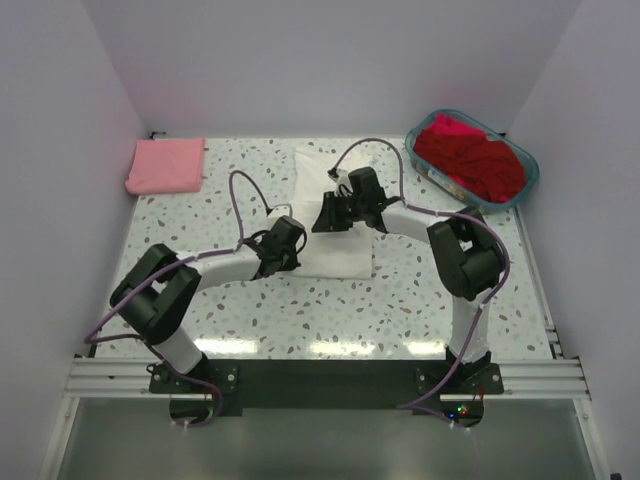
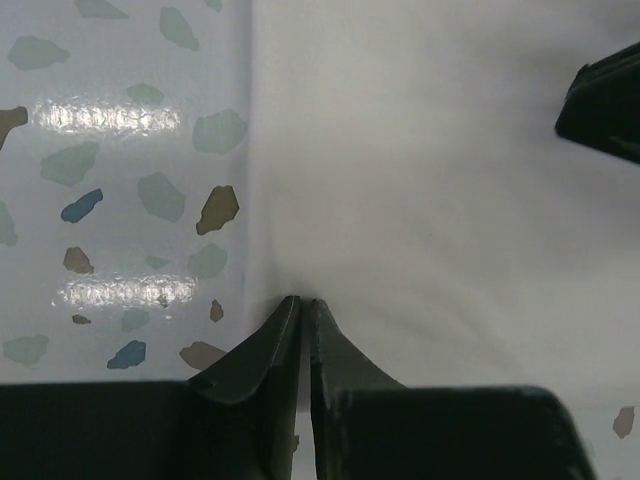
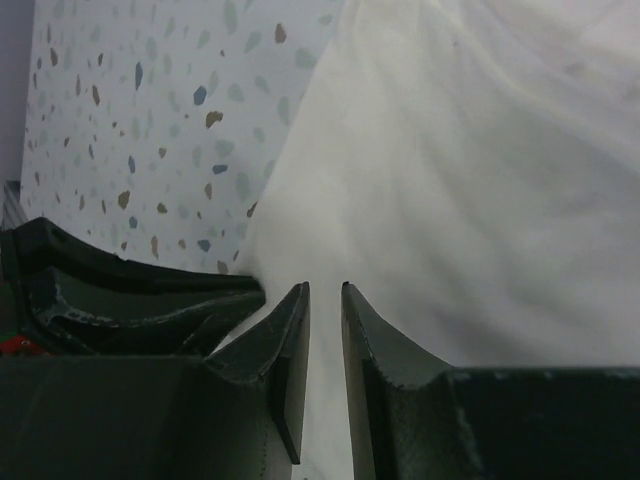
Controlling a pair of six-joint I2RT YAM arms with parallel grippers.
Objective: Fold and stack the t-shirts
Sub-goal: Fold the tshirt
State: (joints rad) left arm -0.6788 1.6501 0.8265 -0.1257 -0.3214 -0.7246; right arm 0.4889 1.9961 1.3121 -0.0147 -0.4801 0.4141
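Observation:
The white t-shirt point(image 1: 335, 165) lies folded into a long strip in the middle of the table, and its black graphic is hidden. My left gripper point(image 1: 287, 238) is at the strip's left edge, its jaws pressed together on the cloth edge point(image 2: 303, 300). My right gripper point(image 1: 328, 215) is over the strip's middle, its jaws narrowly apart and empty, with white cloth below them point(image 3: 325, 290). The pink t-shirt point(image 1: 165, 165) lies folded at the far left. The red t-shirts point(image 1: 470, 160) are heaped in the basket.
The teal plastic basket point(image 1: 527, 180) stands at the far right corner. The two grippers are close together; each shows in the other's wrist view, the right one point(image 2: 605, 100) and the left one point(image 3: 120, 300). Speckled tabletop point(image 1: 300, 310) lies in front of the shirt.

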